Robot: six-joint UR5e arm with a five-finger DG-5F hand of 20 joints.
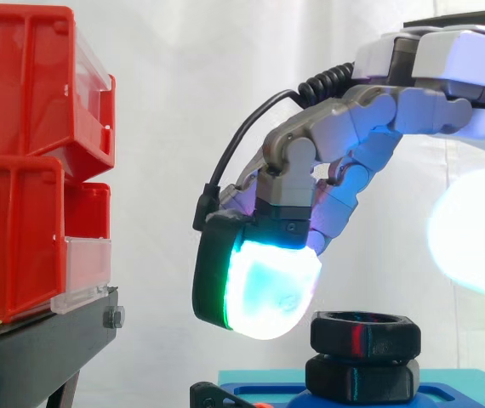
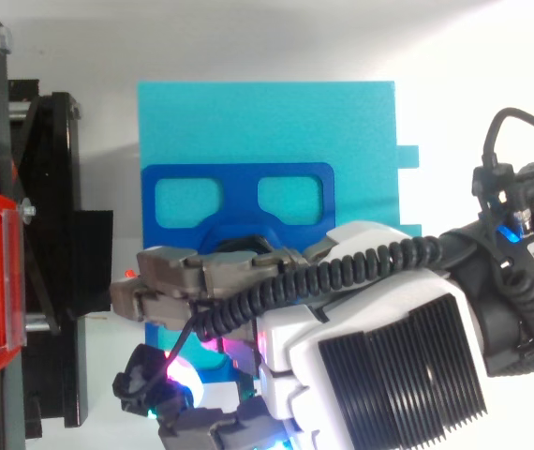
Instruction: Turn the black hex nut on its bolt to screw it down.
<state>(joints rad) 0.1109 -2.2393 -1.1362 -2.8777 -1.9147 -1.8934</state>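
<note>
- Side view: the hand [image 1: 370, 127] arches down so that its fingers [image 1: 272, 285] can bracket the black hex nut [image 1: 364, 333]. They are bent but spread, gripping nothing. One glowing pad hangs just left of the nut and slightly above it.
- The nut is matte black with flat faces. It sits below the fingers on a second black nut [image 1: 362, 380], on a blue fixture [image 1: 447, 396]. We judge the bolt runs hidden through both.
- Top view: the hand [image 2: 379, 347] reaches over the smooth blue fixture [image 2: 239, 171]. The fixture's two rounded cut-outs lie beyond the fingers, on a flat teal block [image 2: 267, 117].
</note>
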